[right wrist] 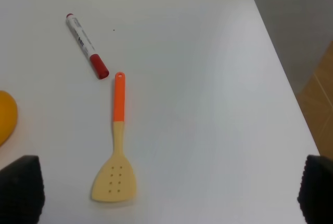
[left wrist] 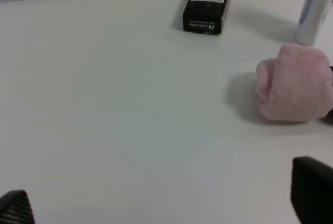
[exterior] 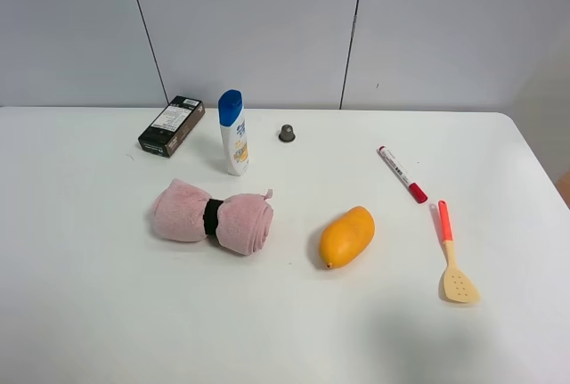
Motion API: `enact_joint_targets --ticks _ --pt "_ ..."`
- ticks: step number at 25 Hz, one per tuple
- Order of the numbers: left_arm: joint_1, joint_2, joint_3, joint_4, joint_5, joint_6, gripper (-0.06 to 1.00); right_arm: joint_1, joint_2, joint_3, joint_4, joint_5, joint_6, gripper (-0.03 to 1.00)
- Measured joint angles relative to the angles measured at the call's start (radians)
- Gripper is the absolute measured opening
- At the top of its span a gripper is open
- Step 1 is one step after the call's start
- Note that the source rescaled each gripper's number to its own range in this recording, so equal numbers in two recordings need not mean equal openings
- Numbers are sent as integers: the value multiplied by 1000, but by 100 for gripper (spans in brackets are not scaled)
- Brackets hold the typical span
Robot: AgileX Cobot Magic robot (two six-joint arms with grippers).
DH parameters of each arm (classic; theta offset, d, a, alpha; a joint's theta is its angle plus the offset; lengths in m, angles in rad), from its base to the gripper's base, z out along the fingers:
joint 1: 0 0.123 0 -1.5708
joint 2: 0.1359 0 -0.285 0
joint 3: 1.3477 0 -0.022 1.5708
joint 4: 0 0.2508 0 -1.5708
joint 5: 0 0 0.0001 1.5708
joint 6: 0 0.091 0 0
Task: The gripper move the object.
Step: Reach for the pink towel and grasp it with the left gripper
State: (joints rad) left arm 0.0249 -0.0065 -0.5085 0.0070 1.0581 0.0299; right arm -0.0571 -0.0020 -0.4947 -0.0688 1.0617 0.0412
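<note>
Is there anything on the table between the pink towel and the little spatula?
Yes, the mango lies between the pink towel and the spatula on the white table. The high camera view shows it best.

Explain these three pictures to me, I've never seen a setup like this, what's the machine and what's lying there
This is a two-armed robot at a white table. One picture comes from a camera mounted high; the other two come from cameras on each arm's wrist. The dark shapes in their corners are fingertips of the open, empty grippers, left and right. On the table lie a black box, a shampoo bottle standing upright, a small grey cap, a rolled pink towel, a mango, a red marker and a spatula. Nothing is held.
</note>
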Motion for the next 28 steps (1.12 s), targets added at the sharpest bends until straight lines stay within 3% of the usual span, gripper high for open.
enact_joint_targets --ticks 18,23,28 --pt "0 1 0 0 0 0 100 0 0 0 0 0 0 100" --pt "0 117 -5 -7 -6 0 100 0 0 0 0 0 0 100" --pt "0 310 -26 -106 -173 10 100 0 0 0 0 0 0 100"
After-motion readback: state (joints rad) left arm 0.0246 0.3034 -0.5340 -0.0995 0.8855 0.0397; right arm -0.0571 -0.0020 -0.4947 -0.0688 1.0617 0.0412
